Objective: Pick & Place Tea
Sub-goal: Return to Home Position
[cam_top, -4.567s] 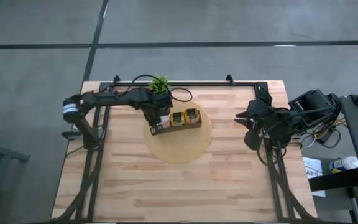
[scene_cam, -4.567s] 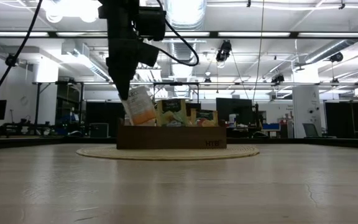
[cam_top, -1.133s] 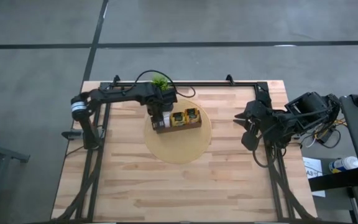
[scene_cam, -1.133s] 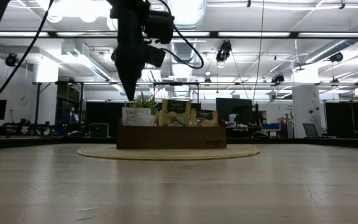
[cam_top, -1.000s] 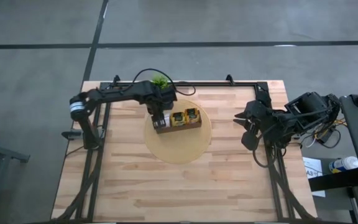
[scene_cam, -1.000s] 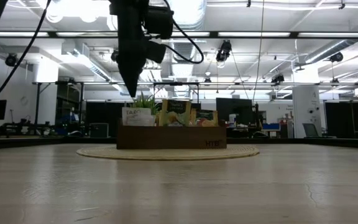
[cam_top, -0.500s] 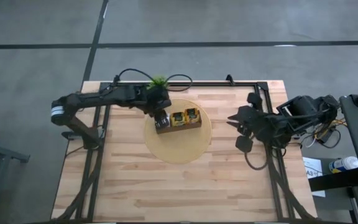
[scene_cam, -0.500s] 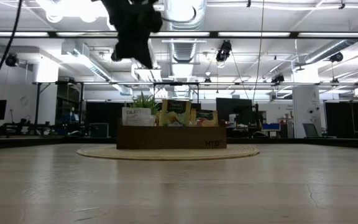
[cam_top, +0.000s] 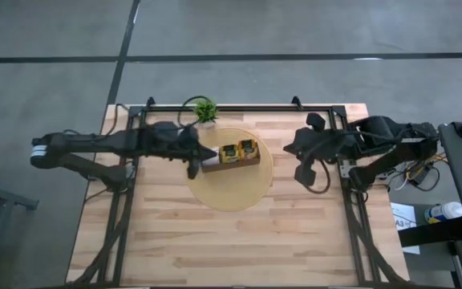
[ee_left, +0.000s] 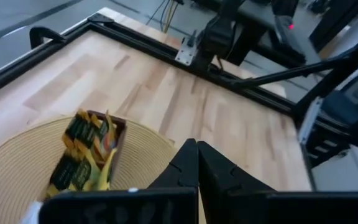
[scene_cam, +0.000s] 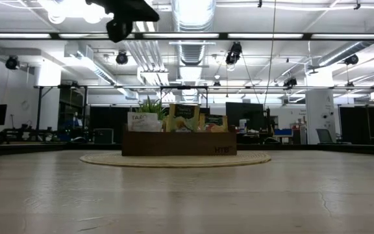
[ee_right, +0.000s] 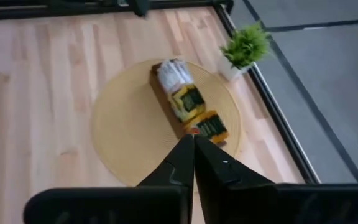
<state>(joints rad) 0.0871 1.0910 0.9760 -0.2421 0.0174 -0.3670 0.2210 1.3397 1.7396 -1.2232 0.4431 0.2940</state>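
The tea sachets stand upright in a brown compartment tray (cam_top: 231, 156) on a round woven mat (cam_top: 229, 183). White-and-orange sachets (ee_right: 171, 74) fill one end and dark green-and-yellow ones (ee_right: 189, 98) the other compartments; they also show in the left wrist view (ee_left: 82, 144) and the low view (scene_cam: 182, 119). My left gripper (cam_top: 193, 167) is shut and empty, raised beside the tray's left end, its fingers (ee_left: 196, 155) pointing almost level across the table. My right gripper (cam_top: 289, 149) is shut and empty, raised to the right of the mat, its fingers (ee_right: 191, 149) slanting down toward the tray.
A small green potted plant (cam_top: 205, 110) stands at the far edge, just behind the mat. A black metal frame (cam_top: 239, 106) runs along the table's far edge and both sides. Bare wooden tabletop (cam_top: 231, 241) lies in front of the mat.
My left gripper has risen from above the tray's left end and tipped from pointing down to almost level. My right gripper has moved toward the mat and sunk a little. The tray has stayed put, and a white-and-orange sachet has gone down into it.
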